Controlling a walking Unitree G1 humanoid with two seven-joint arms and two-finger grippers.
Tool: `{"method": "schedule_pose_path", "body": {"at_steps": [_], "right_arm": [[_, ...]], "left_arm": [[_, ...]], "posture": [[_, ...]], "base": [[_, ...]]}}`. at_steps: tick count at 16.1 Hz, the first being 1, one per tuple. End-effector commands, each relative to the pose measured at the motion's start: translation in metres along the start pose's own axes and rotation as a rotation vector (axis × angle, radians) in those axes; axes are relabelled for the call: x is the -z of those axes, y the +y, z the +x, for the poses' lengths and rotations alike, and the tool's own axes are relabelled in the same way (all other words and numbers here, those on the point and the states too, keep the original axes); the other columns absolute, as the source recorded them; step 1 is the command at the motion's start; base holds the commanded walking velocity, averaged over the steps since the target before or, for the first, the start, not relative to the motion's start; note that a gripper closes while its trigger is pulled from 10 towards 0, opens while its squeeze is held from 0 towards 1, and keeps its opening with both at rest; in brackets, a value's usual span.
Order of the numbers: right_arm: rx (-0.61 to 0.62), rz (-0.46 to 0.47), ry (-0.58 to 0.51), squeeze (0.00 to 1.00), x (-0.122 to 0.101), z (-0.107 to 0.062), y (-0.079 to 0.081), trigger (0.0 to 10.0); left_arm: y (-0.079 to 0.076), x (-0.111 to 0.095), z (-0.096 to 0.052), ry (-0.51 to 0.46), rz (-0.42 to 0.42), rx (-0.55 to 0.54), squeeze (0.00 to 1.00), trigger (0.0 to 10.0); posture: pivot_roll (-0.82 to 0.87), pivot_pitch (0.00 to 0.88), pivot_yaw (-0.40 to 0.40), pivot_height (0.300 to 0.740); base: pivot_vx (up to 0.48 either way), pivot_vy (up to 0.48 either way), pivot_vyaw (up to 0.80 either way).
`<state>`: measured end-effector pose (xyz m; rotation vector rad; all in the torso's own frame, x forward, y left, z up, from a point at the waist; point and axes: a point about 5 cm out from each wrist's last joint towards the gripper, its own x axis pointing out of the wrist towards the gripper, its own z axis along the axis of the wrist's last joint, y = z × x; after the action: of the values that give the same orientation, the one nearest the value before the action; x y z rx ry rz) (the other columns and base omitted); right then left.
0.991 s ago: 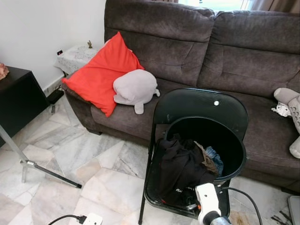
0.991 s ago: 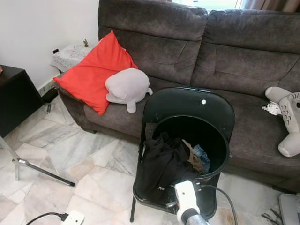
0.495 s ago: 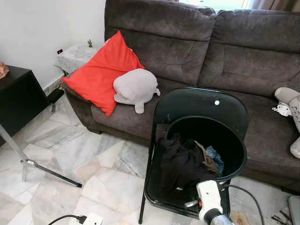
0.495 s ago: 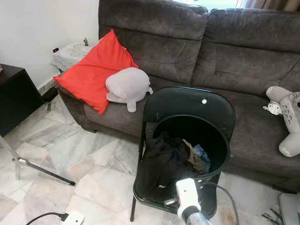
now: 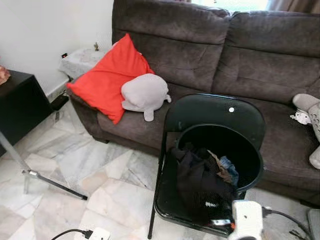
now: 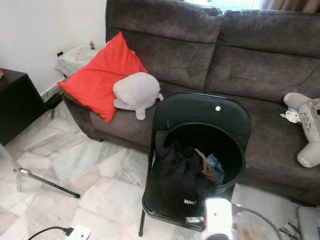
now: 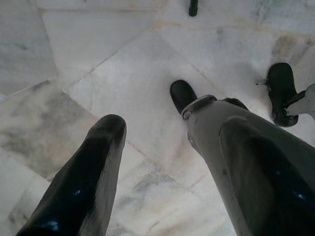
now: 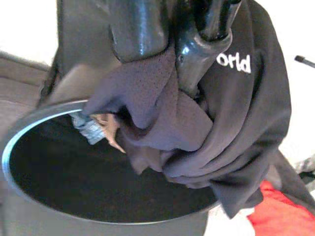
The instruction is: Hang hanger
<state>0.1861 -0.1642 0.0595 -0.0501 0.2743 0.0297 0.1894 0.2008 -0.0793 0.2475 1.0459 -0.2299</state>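
A black garment (image 5: 200, 185) with white lettering spills out of a round black basket (image 5: 252, 150) standing on a black folding chair (image 5: 210, 107). My right gripper (image 8: 170, 64) is shut on a fold of this garment (image 8: 231, 113) just above the basket's rim (image 8: 29, 125); its white wrist (image 5: 246, 220) shows at the chair's front edge. Other clothes lie deeper in the basket. My left gripper (image 7: 172, 125) hangs open over the marble floor beside my own leg (image 7: 211, 128), holding nothing. I see no hanger.
A dark brown sofa (image 5: 240, 55) stands behind the chair, with a red cushion (image 5: 107, 80), a grey plush (image 5: 144, 94) and another plush (image 5: 312, 120). A black cabinet (image 5: 15, 107), a tripod leg (image 5: 45, 180) and my left wrist (image 5: 97, 233) are at the left.
My right wrist has moved to the right along the chair's front edge, dragging the black garment with it; the garment's white lettering has shifted right and the cloth has bunched narrower.
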Motion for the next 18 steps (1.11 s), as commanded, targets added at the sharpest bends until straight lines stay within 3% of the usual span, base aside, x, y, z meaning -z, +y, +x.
{"method": "schedule_pose_path", "body": {"at_steps": [1,2,3,5,7,9,11,13,15,18], "right_arm": [[0.026,0.010,-0.022,0.00,-0.015,-0.004,-0.001,0.0],[0.059,0.017,-0.035,0.00,-0.024,-0.006,-0.004,0.0],[0.158,0.068,-0.116,0.00,-0.053,-0.003,-0.013,0.0],[0.212,0.114,-0.234,0.00,-0.084,0.005,-0.020,0.0],[0.235,0.158,-0.419,0.00,-0.132,0.014,-0.024,0.0],[0.253,0.307,-0.522,0.00,-0.170,0.025,-0.033,0.0],[0.227,0.284,-0.477,0.00,-0.164,0.030,-0.028,0.0],[0.171,0.226,-0.326,0.00,-0.138,0.033,-0.014,0.0],[0.143,0.258,-0.222,0.00,-0.118,0.028,-0.005,0.0],[0.085,0.293,-0.227,0.00,-0.129,0.021,0.005,0.0]], "left_arm": [[0.000,0.004,0.000,0.020,0.014,0.002,0.00,10.0],[0.000,0.004,0.000,0.019,0.012,0.001,0.00,10.0],[0.000,0.003,0.000,0.017,0.009,-0.002,0.00,10.0],[0.000,0.003,0.000,0.016,0.007,-0.004,0.00,10.0],[0.000,0.003,0.000,0.015,0.004,-0.006,0.00,10.0],[0.000,0.003,0.000,0.012,0.000,-0.009,0.00,10.0],[-0.001,0.003,0.000,0.013,0.000,-0.007,0.00,10.0],[-0.001,0.004,0.000,0.012,-0.007,-0.005,0.00,10.0],[-0.001,0.004,0.000,0.014,-0.007,-0.003,0.00,10.0],[0.000,0.004,0.000,0.016,-0.006,-0.003,0.00,10.0]], "posture": [[-0.12,0.054,0.025,0.740],[-0.12,0.053,0.024,0.740],[-0.12,0.052,0.025,0.740],[-0.12,0.050,0.026,0.740],[-0.12,0.047,0.025,0.740],[-0.13,0.048,0.024,0.740],[-0.13,0.047,0.022,0.740],[-0.12,0.050,0.019,0.740],[-0.12,0.054,0.022,0.740],[-0.12,0.053,0.022,0.740]], "base": [[0.000,0.000,0.00],[0.000,0.000,0.00],[0.000,0.000,0.00],[0.000,0.000,0.00],[0.000,0.000,0.00],[0.000,0.000,0.00],[0.000,0.000,0.00],[0.000,0.000,0.00],[0.000,0.000,0.00],[0.000,0.000,0.00]]}}
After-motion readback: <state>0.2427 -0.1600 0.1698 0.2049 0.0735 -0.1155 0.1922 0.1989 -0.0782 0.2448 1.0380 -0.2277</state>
